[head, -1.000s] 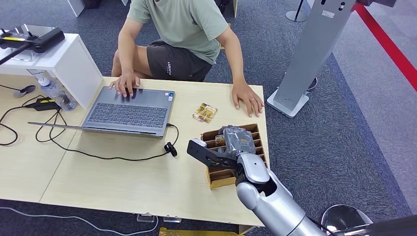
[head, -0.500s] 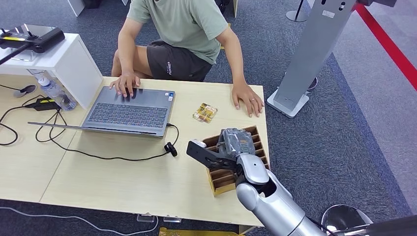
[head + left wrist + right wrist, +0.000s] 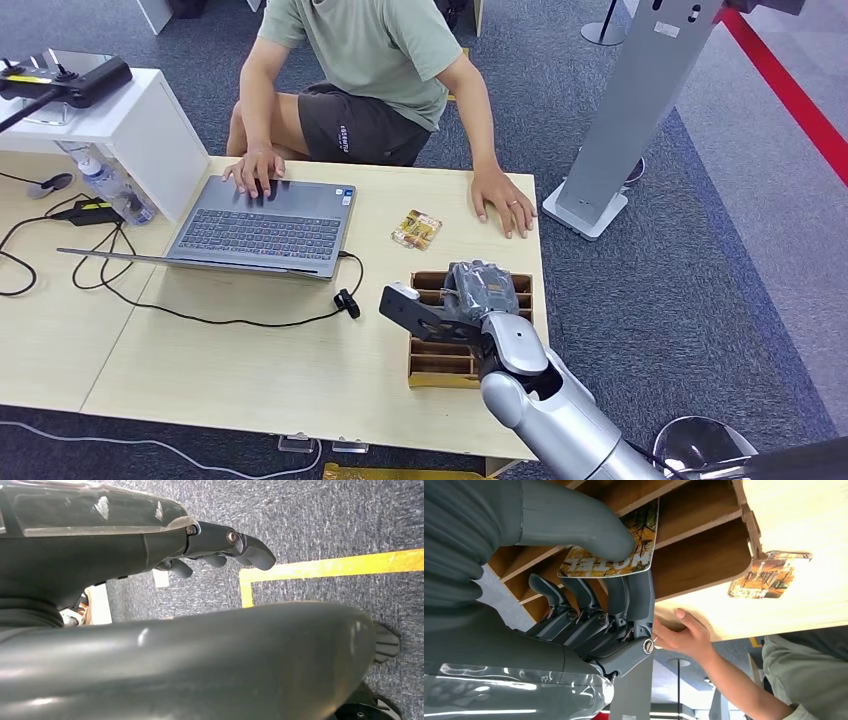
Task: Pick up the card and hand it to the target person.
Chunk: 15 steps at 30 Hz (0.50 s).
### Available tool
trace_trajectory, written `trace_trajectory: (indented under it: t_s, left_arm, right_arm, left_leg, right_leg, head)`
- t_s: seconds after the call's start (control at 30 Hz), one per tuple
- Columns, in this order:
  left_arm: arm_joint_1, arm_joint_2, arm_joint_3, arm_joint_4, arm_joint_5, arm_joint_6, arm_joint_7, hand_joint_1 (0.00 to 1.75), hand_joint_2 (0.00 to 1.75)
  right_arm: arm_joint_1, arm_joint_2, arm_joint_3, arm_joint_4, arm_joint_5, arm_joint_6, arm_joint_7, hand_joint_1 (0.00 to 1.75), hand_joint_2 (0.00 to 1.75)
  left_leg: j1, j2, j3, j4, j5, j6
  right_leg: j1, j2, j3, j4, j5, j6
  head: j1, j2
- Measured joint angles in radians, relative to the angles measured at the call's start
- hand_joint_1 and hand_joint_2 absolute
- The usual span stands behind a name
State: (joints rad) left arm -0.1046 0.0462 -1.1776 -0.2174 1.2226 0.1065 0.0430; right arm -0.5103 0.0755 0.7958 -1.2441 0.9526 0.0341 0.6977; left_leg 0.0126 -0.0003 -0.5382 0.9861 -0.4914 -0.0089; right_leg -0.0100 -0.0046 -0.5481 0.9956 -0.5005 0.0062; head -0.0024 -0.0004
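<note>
The right hand [image 3: 480, 290] is over the wooden slotted box [image 3: 428, 365] that stands near the right edge of the desk [image 3: 250, 370]. In the right wrist view the thumb [image 3: 589, 522] presses on the printed face of the card [image 3: 624, 555], and the fingers [image 3: 636, 597] are behind the card, so the card is pinched between them. The card has an autumn picture with yellow and brown leaves and large light letters on it. It is at the slots of the box, and its lower part is hidden by the hand, so I cannot tell if it is free of the slot or not.

A second small card [image 3: 417, 229] with the same kind of picture lies flat on the desk, between the box and the laptop [image 3: 262, 225], apart from both.

The person [image 3: 375, 60] sits at the far side of the desk. One hand of the person [image 3: 503, 203] lies flat on the desk near the far right corner, and the other hand is on the laptop. A black cable [image 3: 230, 320] runs over the desk in front of the laptop.

The left hand [image 3: 225, 542] hangs above the grey carpet [image 3: 325, 520] with a yellow line [image 3: 330, 566] on it. Its fingers [image 3: 252, 550] are a little curled and hold nothing.
</note>
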Motion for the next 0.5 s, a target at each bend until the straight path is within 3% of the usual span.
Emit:
trace_trajectory:
  t_s: [0.33, 0.5]
  left_arm:
    - [0.000, 0.000, 0.000, 0.000, -0.001, 0.001, -0.004, 0.00, 0.00]
    - [0.000, 0.000, -0.002, 0.000, -0.012, 0.000, -0.009, 0.00, 0.00]
  right_arm:
    - [-0.004, -0.013, 0.000, -0.034, 0.006, -0.020, -0.011, 1.62, 1.75]
    - [-0.060, -0.019, 0.000, -0.073, 0.014, -0.025, -0.050, 1.62, 1.75]
  left_leg:
    - [0.000, 0.000, -0.001, 0.000, 0.000, 0.000]
    - [0.000, 0.000, -0.001, 0.000, 0.000, 0.000]
  right_leg:
    - [0.000, 0.000, 0.000, 0.000, 0.000, 0.000]
    - [0.000, 0.000, 0.000, 0.000, 0.000, 0.000]
  head:
    - [0.001, 0.000]
    - [0.000, 0.000]
